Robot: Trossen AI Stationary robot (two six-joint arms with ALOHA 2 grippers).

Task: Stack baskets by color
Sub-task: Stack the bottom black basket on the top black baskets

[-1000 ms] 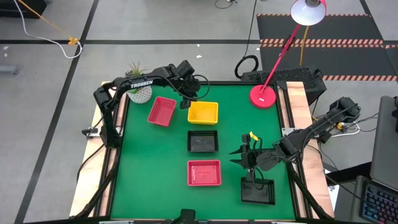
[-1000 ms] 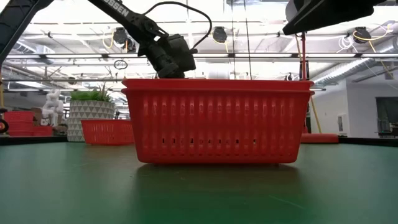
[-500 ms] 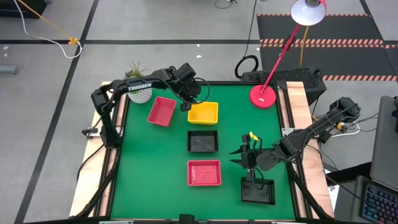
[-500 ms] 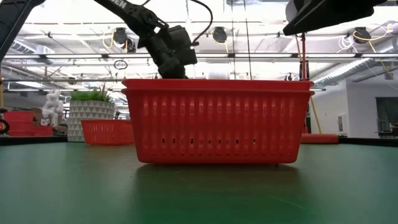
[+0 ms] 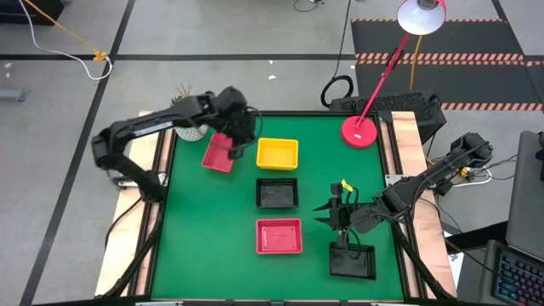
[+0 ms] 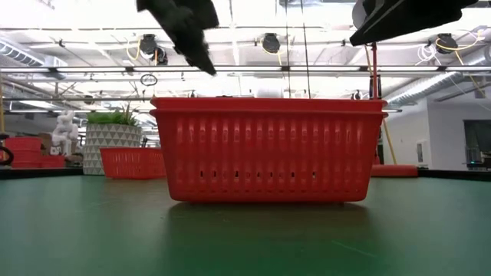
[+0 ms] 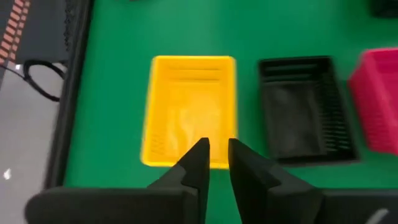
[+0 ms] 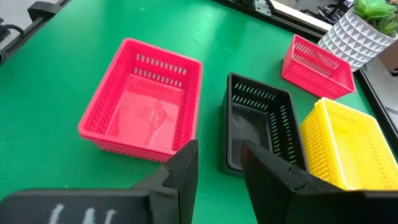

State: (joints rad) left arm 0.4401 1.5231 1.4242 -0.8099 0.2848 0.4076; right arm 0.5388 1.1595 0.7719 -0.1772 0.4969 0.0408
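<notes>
Baskets sit apart on the green table (image 5: 195,255): a yellow one (image 5: 278,154) at the back, a black one (image 5: 277,193) just in front of it, a red one (image 5: 280,236) nearer still, another red one (image 5: 219,153) by the plant pot (image 5: 191,129), another black one (image 5: 353,260) under the right arm. Left gripper (image 7: 214,152) hangs above the table by the yellow basket's edge, fingers (image 7: 199,163) nearly together and grasping nothing. Right gripper (image 8: 214,158) hovers with a gap between its fingers (nothing in it).

site: robotics lab | evidence: taped floor (image 5: 68,56), ceiling trusses (image 6: 307,70)
</notes>
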